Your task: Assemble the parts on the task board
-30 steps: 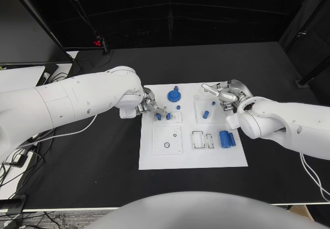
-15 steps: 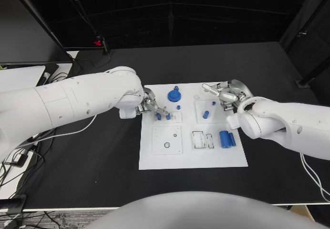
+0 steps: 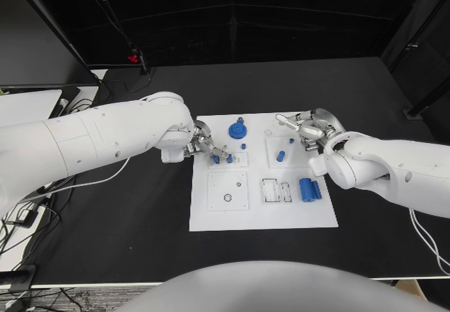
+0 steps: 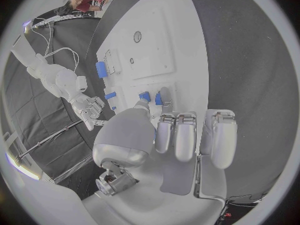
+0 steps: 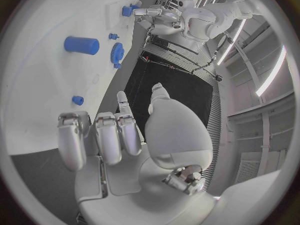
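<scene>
task partly done, judging by layout: blue gear (image 3: 238, 131) seated near far edge of task board (image 3: 263, 218), small blue peg (image 3: 280, 156) just inboard of right hand (image 3: 309, 133), two blue cylinders (image 3: 309, 189) lying side by side further toward robot from that hand, not yet placed by the look of it. left hand (image 3: 201, 147) at board's left edge, fingertips down on two small blue parts (image 3: 221, 158), seemingly pinching or pressing them; exact grip hard to tell in head view, left wrist view shows fingers (image 4: 164, 101) touching the blue parts (image 4: 150, 97). right hand at board's far right corner, fingers spread, holding nothing seen, hovering beside tiny blue stud (image 5: 77, 100). empty slots (image 3: 229, 192) on near side of left hand unfilled. nearby: cables (image 3: 42, 195) off table's left edge behind left arm, well apart from board. right hand near peg, could crowd it.
</scene>
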You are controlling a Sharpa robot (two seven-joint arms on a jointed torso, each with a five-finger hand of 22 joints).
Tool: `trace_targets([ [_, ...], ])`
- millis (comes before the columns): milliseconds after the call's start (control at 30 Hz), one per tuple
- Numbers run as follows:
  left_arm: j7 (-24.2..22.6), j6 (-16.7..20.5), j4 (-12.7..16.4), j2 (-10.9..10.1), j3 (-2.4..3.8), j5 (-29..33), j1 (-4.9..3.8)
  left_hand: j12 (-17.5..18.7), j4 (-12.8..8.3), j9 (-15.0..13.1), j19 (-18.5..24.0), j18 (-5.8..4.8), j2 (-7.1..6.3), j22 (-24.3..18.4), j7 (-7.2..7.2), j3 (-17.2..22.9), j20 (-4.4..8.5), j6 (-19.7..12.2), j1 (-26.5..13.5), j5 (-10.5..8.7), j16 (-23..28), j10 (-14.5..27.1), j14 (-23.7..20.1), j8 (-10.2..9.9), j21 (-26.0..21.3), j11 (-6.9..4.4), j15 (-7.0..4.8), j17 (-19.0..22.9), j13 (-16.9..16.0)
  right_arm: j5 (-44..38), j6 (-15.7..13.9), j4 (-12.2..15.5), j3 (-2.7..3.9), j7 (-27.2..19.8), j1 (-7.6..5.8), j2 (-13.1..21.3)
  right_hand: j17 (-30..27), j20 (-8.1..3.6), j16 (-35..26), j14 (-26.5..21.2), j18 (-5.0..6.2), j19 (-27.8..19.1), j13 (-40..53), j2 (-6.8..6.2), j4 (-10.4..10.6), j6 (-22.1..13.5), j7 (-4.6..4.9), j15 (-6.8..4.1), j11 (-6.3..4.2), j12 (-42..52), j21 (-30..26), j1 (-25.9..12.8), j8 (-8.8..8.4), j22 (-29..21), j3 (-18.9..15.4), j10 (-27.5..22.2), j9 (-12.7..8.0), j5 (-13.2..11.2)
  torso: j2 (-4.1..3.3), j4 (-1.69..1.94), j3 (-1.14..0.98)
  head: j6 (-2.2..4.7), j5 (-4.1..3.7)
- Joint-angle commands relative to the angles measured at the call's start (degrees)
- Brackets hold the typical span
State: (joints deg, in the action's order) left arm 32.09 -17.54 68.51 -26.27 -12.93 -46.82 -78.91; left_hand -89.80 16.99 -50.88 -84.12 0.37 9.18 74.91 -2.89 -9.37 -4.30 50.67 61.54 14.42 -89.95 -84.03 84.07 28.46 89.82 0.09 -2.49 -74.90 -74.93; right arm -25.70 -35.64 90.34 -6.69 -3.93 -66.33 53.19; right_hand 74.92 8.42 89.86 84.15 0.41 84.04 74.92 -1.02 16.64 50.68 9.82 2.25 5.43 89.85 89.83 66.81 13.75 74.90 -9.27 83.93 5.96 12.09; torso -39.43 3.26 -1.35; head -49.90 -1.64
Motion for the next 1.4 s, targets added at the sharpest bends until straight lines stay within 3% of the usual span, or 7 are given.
trace_targets([
  [33, 1.1, -1.7, 0.2, -0.2, -0.61, -1.2, 0.80, -0.2, -0.3, 0.0, -5.9, -0.37, 0.48, 15.1, -0.63, 0.1, -0.46, -0.4, 0.1, 0.37, 0.0, -6.0, 5.9, 0.1, 0.2, 0.16, 0.37, -15.1, -15.1, 0.0, 0.4, 0.1, 0.02, -0.3, -0.07, 0.0, 15.1, 0.28, 0.1, 5.9, -0.31, 5.7, 15.1, 0.47, 0.0, -0.5, 0.10, 0.17, 0.33, 0.1, -0.1, -0.3, 0.19, 15.0, -0.3, 6.1, 0.1, 0.2, 0.00, -0.03, 0.01, -0.02, 0.03],
  [467, -0.4, -0.2, 0.4, -0.4, -0.61, -1.2, 0.81, -0.2, -0.3, 0.0, -5.9, -0.37, 0.80, 15.1, -0.50, 0.1, -0.43, -0.1, 0.6, 0.97, 0.0, -6.0, 5.9, 0.4, 0.2, 0.05, 0.29, -15.1, -15.1, 0.0, 0.5, 0.0, 0.02, -0.2, -0.05, 0.0, 15.1, 0.28, 0.1, 5.9, -0.31, 5.7, 15.1, 0.47, 0.0, -0.5, 0.10, 0.17, 0.33, 0.1, -0.1, -0.3, 0.19, 15.0, -0.3, 6.1, 0.1, 0.2, -0.02, 0.00, 0.00, -0.04, -0.16],
  [900, 0.0, -2.1, 0.2, -0.5, -0.61, -1.1, 0.82, -0.2, -0.3, 0.0, -5.9, -0.37, 0.86, 15.1, -0.47, 0.1, -0.42, -0.1, 0.7, 1.11, 0.0, -6.0, 5.9, 0.5, 0.2, 0.01, 0.26, -15.1, -15.1, 0.0, 0.5, 0.0, 0.02, -0.2, 0.08, 0.0, 15.1, 0.28, 0.1, 5.9, -0.30, 5.7, 15.1, 0.60, 0.0, -0.5, 0.09, 0.17, 0.32, 0.1, -0.2, -0.3, 0.29, 14.9, -0.4, 6.1, 0.1, 0.2, -0.05, 0.00, 0.00, -0.10, -0.19],
  [1400, 0.1, -1.6, 0.4, -1.1, -0.61, -1.2, 0.82, -0.2, -0.3, 0.0, -5.9, -0.37, 0.99, 15.1, -0.43, 0.1, -0.39, 0.0, 0.8, 1.26, 0.0, -6.0, 5.9, 0.6, 0.2, -0.03, 0.22, -15.1, -15.1, 0.0, 0.6, 0.0, 0.02, -0.1, 0.13, 0.0, 15.1, 0.28, 0.1, 5.9, -0.30, 5.7, 15.1, 0.60, 0.0, -0.5, 0.09, 0.17, 0.32, 0.1, -0.2, -0.3, 0.29, 14.9, -0.4, 6.1, 0.1, 0.2, 0.00, -0.05, -0.02, -0.10, 0.00],
])
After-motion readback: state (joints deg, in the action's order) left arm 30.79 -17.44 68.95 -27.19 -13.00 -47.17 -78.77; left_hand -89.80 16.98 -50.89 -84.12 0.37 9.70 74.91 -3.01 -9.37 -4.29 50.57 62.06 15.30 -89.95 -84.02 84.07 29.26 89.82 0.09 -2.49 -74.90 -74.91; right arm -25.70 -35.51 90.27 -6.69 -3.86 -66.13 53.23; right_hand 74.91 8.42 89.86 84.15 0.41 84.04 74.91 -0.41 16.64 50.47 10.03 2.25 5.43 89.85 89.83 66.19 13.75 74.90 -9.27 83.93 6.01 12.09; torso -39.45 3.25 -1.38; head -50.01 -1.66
